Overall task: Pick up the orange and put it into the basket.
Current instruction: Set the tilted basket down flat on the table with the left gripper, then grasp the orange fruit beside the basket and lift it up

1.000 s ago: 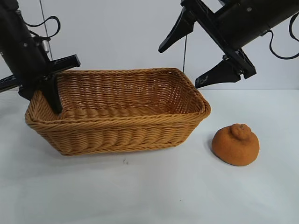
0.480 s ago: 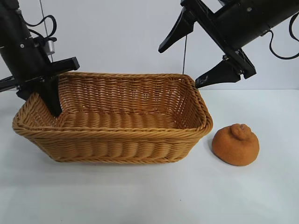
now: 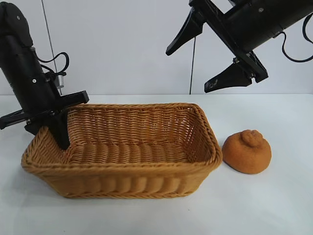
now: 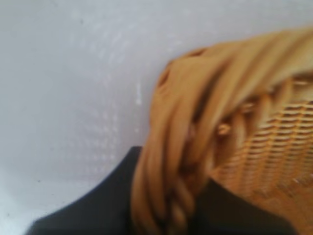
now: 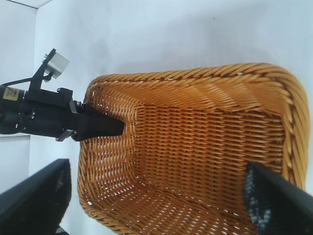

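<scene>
The orange (image 3: 247, 152), dull and bumpy with a knob on top, sits on the white table just right of the basket (image 3: 137, 171). The tan wicker basket lies level on the table. My left gripper (image 3: 57, 139) is opening on the basket's left rim, with one finger (image 3: 61, 132) inside the wall. The left wrist view shows the braided rim (image 4: 195, 98) between the dark fingers. My right gripper (image 3: 188, 71) hangs open and empty, high above the basket's right end. The right wrist view looks down into the empty basket (image 5: 195, 73) between its fingers (image 5: 279, 200). The orange is out of both wrist views.
The white table (image 3: 274, 205) runs in front of and to the right of the basket. A white wall stands behind. Thin cables hang behind the arms. In the right wrist view the left arm (image 5: 49, 117) reaches in at the basket's far end.
The left gripper has carried the basket down and toward the camera, then set it level on the table. The right arm and the orange have not moved.
</scene>
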Available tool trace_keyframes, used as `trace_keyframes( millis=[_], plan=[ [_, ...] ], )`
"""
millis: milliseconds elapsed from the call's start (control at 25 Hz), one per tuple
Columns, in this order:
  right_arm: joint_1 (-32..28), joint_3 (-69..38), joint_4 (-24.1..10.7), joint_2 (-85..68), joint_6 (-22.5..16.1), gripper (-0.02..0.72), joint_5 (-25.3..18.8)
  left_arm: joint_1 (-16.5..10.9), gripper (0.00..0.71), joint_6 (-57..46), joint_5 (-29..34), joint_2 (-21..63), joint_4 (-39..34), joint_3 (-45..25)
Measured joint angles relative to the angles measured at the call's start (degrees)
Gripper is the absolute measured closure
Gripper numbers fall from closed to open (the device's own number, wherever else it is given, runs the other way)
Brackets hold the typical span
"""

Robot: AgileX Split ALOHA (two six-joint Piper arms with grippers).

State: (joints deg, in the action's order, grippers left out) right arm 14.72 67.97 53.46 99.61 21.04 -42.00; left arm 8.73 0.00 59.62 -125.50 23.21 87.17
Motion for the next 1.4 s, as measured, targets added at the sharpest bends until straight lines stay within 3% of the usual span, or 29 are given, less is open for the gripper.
trace_keyframes(
  millis=[120,280,440,600,720,960,1200,1400],
  plan=[
    [0.0,0.0,0.0,0.0,0.0,0.052,0.0,0.0,0.205,0.0,0.3,1.1,0.2,0.4],
    [0.0,0.0,0.0,0.0,0.0,0.052,0.1,0.0,0.128,0.0,3.7,3.7,0.0,3.7],
    [0.0,0.0,0.0,0.0,0.0,0.052,0.1,0.0,0.116,0.0,5.7,7.8,-4.4,7.9],
    [0.0,0.0,0.0,0.0,0.0,0.052,0.1,-0.6,0.115,0.0,7.6,11.1,-14.9,11.3],
    [0.0,0.0,0.0,0.0,0.0,0.052,0.2,-3.6,0.115,-0.3,9.1,11.6,-19.2,11.5],
    [0.0,0.0,0.0,0.0,0.0,0.052,0.2,-10.0,0.119,-0.5,9.8,11.8,-20.9,11.4],
    [0.0,0.0,0.0,0.0,0.0,0.052,0.2,-9.8,0.122,0.0,9.8,18.6,-20.5,5.6],
    [0.0,0.0,0.0,0.0,0.0,0.052,0.2,-9.6,0.122,1.4,9.8,30.3,-20.4,-7.3]
  ],
)
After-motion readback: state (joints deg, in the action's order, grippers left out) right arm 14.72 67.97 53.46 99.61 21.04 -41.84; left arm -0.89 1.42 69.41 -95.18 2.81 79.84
